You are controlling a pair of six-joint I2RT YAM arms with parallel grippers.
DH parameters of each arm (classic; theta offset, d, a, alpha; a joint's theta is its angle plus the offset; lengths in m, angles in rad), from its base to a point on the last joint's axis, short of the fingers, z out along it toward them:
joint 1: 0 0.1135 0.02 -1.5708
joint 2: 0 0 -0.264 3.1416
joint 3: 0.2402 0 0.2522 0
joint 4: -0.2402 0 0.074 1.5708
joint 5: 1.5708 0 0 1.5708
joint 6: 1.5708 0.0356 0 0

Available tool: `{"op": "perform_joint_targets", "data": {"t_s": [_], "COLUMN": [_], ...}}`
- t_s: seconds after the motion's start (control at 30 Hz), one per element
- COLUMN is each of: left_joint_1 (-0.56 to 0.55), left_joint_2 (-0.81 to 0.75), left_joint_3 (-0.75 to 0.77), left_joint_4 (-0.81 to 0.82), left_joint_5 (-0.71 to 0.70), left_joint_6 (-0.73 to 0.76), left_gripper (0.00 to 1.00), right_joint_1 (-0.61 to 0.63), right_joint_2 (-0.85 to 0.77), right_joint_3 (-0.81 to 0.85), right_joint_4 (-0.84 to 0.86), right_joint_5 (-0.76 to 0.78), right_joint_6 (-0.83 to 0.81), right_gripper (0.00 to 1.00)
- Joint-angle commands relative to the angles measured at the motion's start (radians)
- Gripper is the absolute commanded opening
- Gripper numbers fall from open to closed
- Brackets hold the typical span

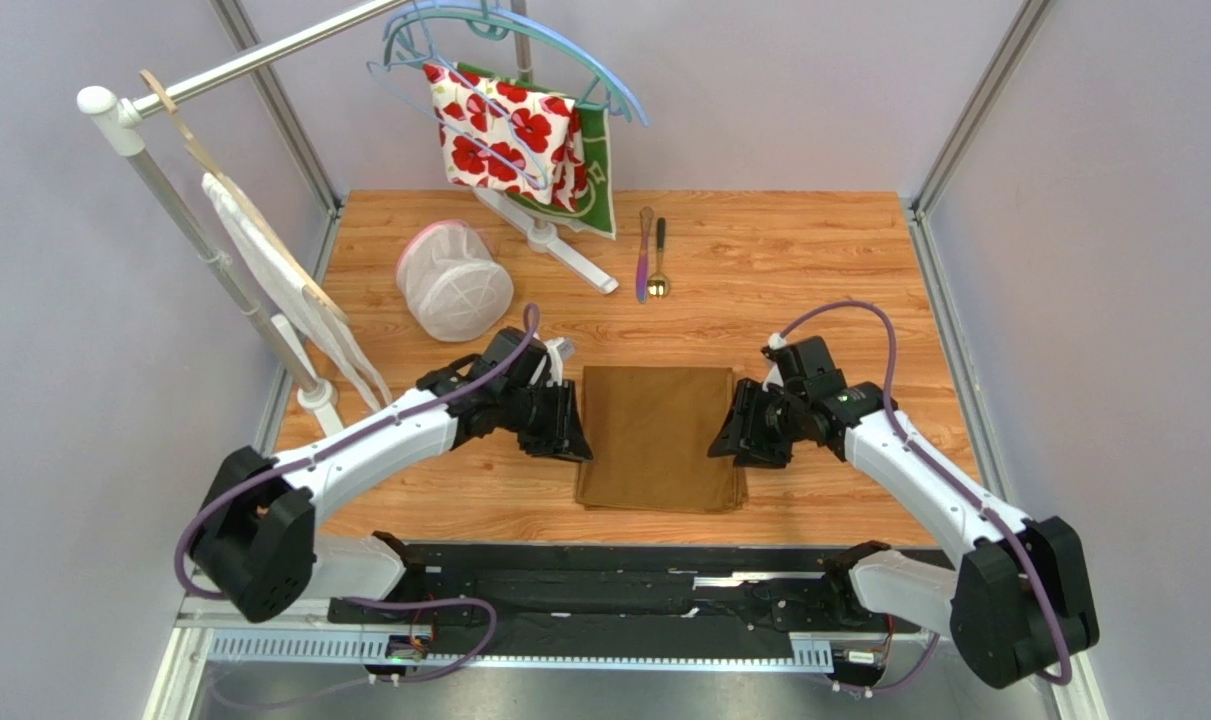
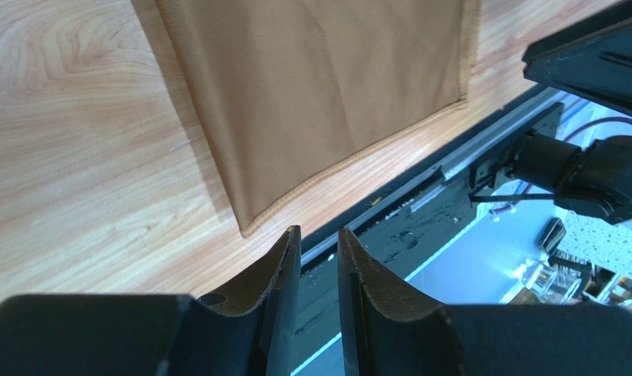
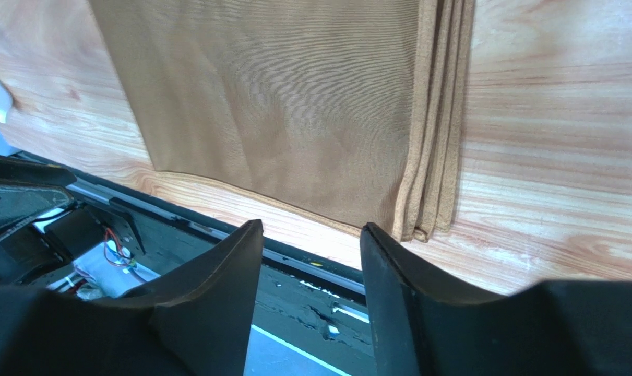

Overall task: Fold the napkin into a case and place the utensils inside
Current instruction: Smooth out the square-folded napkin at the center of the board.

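Observation:
The golden-brown napkin (image 1: 659,435) lies flat in the middle of the wooden table, folded into a broad rectangle. Its stacked layered edges show along one side in the right wrist view (image 3: 432,117). My left gripper (image 1: 574,428) hovers at its left edge, jaws a little apart with nothing between them (image 2: 319,235); the napkin (image 2: 319,94) lies just beyond the tips. My right gripper (image 1: 724,435) is at the right edge, jaws wider apart and empty (image 3: 311,227). The utensils lie side by side at the far middle: a purple knife (image 1: 644,252) and a gold spoon (image 1: 659,258).
A white mesh basket (image 1: 454,281) stands at the back left. A hanger holds a red-flowered cloth (image 1: 509,138) and a green cloth (image 1: 604,173) over a white stand (image 1: 551,237). A rack pole with a white bag (image 1: 288,285) is at the left. A black rail (image 1: 641,563) runs along the front edge.

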Motion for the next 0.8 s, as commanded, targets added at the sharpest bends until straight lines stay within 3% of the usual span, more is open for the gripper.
{"op": "perform_joint_targets", "data": {"t_s": [0.0,0.17,0.23,0.33,0.5,0.77], "left_joint_1": [-0.002,-0.016,-0.016,-0.017,-0.017,-0.016], "left_joint_2": [0.079,0.107,0.098,0.053,0.065,0.194], "left_joint_3": [0.023,0.032,0.014,-0.024,-0.03,-0.044], "left_joint_4": [0.075,0.041,0.026,0.004,-0.025,0.114], "left_joint_5": [0.049,0.018,-0.01,-0.06,-0.109,-0.044], "left_joint_6": [0.004,0.029,0.027,0.032,0.058,0.036], "left_gripper": [0.34,0.32,0.37,0.41,0.42,0.31], "right_joint_1": [-0.001,-0.002,-0.025,-0.075,-0.096,-0.094], "right_joint_2": [0.055,0.074,0.081,0.087,0.133,0.202], "right_joint_3": [0.009,-0.034,-0.015,-0.037,-0.077,-0.109], "right_joint_4": [-0.005,0.045,-0.044,-0.064,-0.002,0.045], "right_joint_5": [0.005,-0.005,0.169,0.267,0.238,0.253], "right_joint_6": [-0.001,0.013,0.028,0.043,0.042,0.036], "right_gripper": [0.44,0.23,0.22,0.29,0.26,0.14]}}
